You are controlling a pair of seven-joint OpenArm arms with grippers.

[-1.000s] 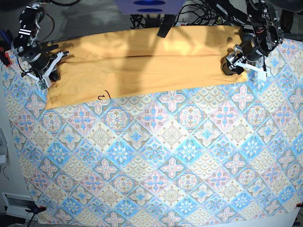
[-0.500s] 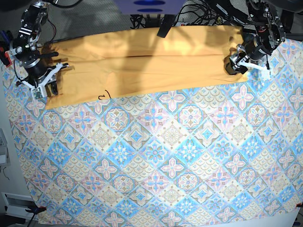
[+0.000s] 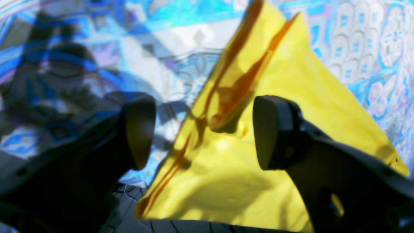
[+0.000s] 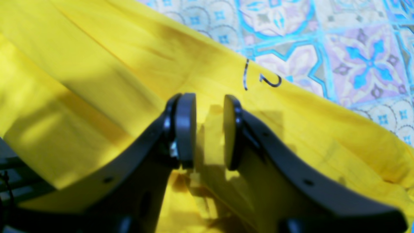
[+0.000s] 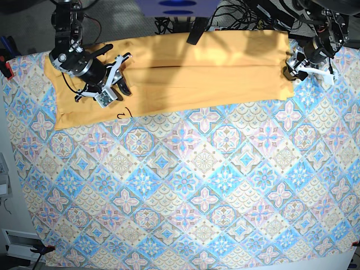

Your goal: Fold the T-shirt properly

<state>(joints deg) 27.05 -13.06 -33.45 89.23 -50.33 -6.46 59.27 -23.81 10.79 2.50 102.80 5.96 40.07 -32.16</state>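
Now the right gripper stands over the left part of the T-shirt, and its two fingers are close to each other with only a narrow gap between them. Yellow cloth shows through this gap, but I cannot tell if the pads pinch a fold or only hang above the fabric. Just beyond the fingertips, a little to the right in the right wrist view, is the black script lettering, near the near edge of the shirt. In the base view this gripper is over the shirt a short way in from its left end, and the lettering lies just on the near side of it.

At the other end, the left gripper has its fingers spread wide apart, and they grip nothing. Between and beyond them a corner of the yellow shirt is seen, with a folded edge that runs away from the camera; the cloth does not touch either pad as far as I can see. In the base view this gripper sits at the right edge of the shirt, at about the middle of that short side.

The T-shirt lies as a long flat band along the far side of the tablecloth, from left to right. A straight fold line runs along its length, in the middle.
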